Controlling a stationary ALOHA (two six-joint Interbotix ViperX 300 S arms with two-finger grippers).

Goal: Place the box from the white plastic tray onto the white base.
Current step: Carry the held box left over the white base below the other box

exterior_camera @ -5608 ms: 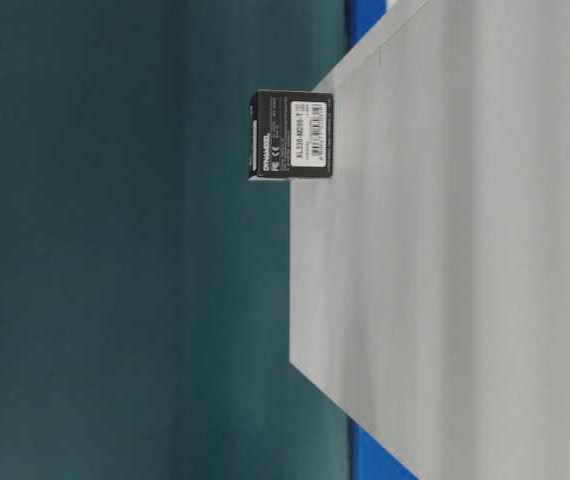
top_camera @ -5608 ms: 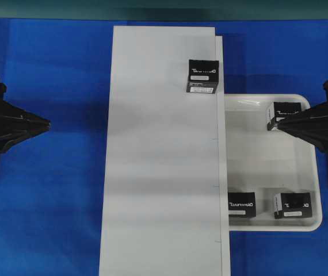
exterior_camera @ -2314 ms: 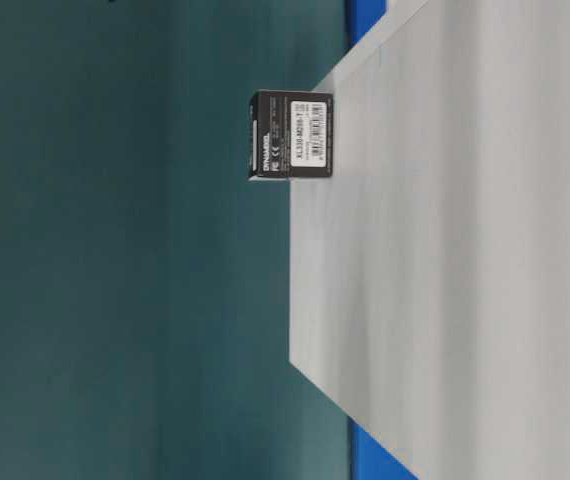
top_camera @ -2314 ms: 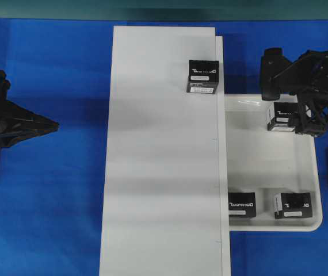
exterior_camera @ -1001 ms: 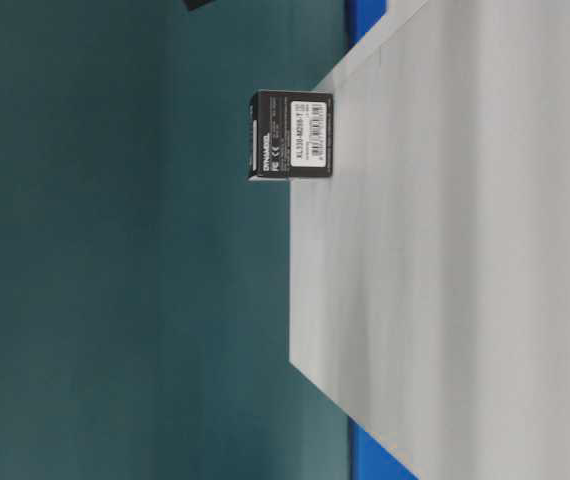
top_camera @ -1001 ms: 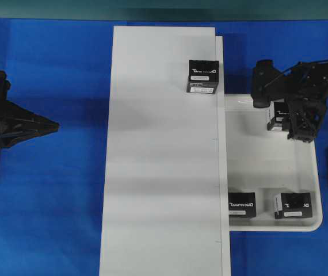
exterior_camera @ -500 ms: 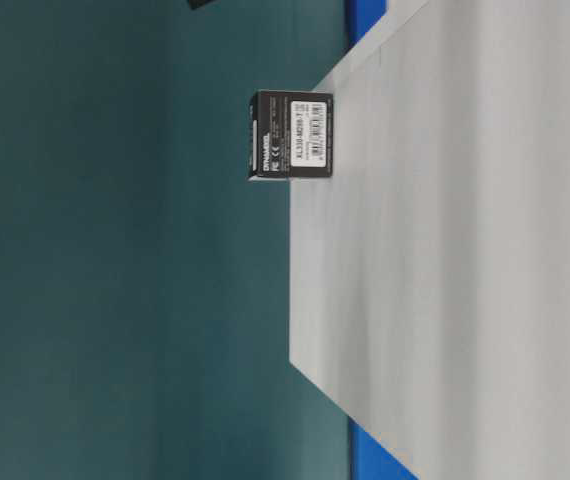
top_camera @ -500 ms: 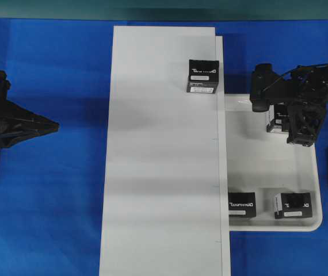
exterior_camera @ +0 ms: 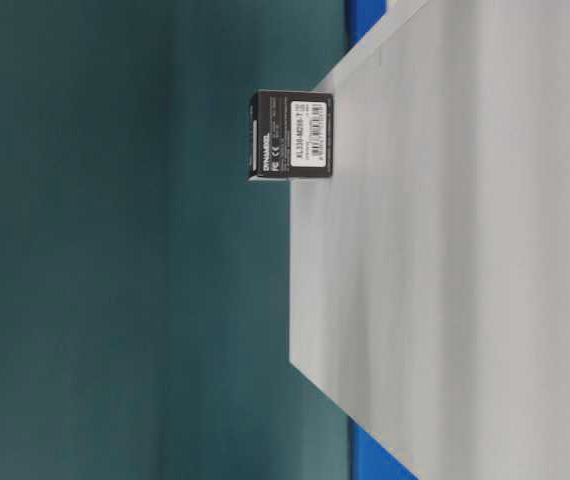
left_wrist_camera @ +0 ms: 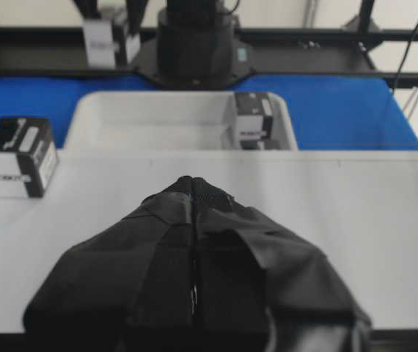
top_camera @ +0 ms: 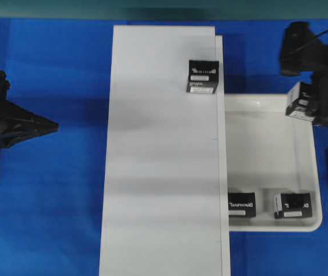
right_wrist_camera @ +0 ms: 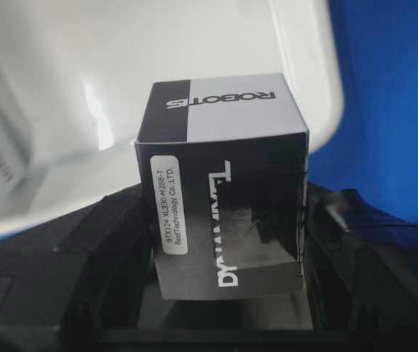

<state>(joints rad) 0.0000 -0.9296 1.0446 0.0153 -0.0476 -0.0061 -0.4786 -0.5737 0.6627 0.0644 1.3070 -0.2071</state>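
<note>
My right gripper [top_camera: 311, 109] has risen and swung out toward the far right corner of the white plastic tray [top_camera: 267, 225], carrying the box [top_camera: 300, 107] with it; half a second earlier the same box still sat low inside the tray's upper end. The jaws are clamped on the box's two side faces, as the right wrist view shows, with the box [right_wrist_camera: 224, 198] held clear above the tray rim [right_wrist_camera: 308, 88]. Two boxes [top_camera: 241, 204] remain at the tray's near end, unmoved, and a fourth box [top_camera: 202, 76] stands unchanged on the white base [top_camera: 161, 172], close to its tray-side edge. My left gripper [left_wrist_camera: 193, 192] rests closed, fingers pressed together and holding nothing, in the same place as before. In the overhead view my right arm's links cover part of the held box, and the frame's right edge cuts the arm off. The table-level view shows only the base [exterior_camera: 465, 250] and its box [exterior_camera: 291, 134].
</note>
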